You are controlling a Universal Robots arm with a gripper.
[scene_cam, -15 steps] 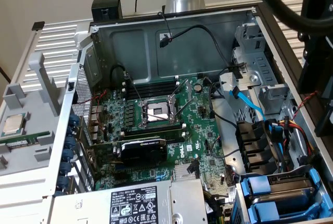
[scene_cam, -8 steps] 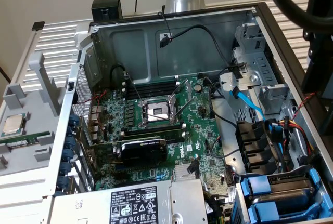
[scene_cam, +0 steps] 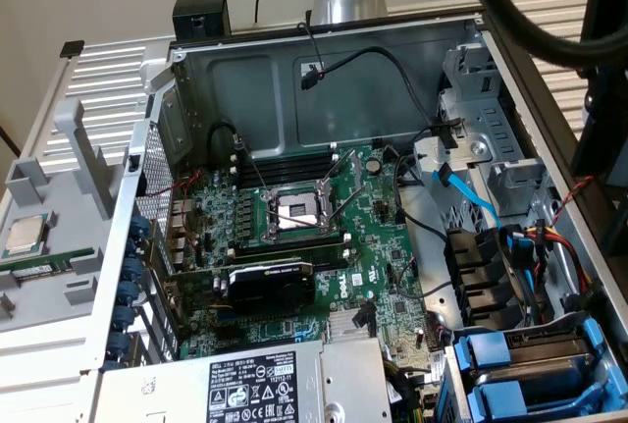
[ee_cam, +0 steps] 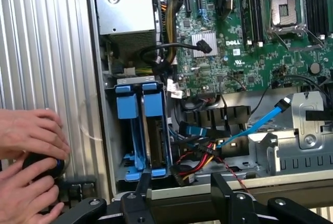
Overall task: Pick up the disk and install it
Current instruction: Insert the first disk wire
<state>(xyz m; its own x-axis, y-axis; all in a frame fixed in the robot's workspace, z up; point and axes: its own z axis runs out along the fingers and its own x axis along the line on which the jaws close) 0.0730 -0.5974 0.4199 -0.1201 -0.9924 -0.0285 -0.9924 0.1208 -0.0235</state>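
Two blue carrier frames stand side by side in the drive bay (ee_cam: 141, 130), at the exterior view's lower right (scene_cam: 530, 369). The one nearer the motherboard holds a dark slab that looks like the disk (ee_cam: 156, 141); its label is hidden. My gripper (ee_cam: 182, 195) hangs over the case's edge just past the end of that bay. Its black fingers (ee_cam: 143, 185) are spread wide with nothing between them, and they touch neither carrier.
The green motherboard (scene_cam: 324, 246) has an open processor socket (scene_cam: 294, 209). A grey power supply box (scene_cam: 265, 384), a blue cable (ee_cam: 260, 122) and red-yellow wires (ee_cam: 200, 156) crowd the bay. A person's hands (ee_cam: 26, 146) rest on a black knob (ee_cam: 44, 164) outside the case. A chip (scene_cam: 25, 235) lies on the tray.
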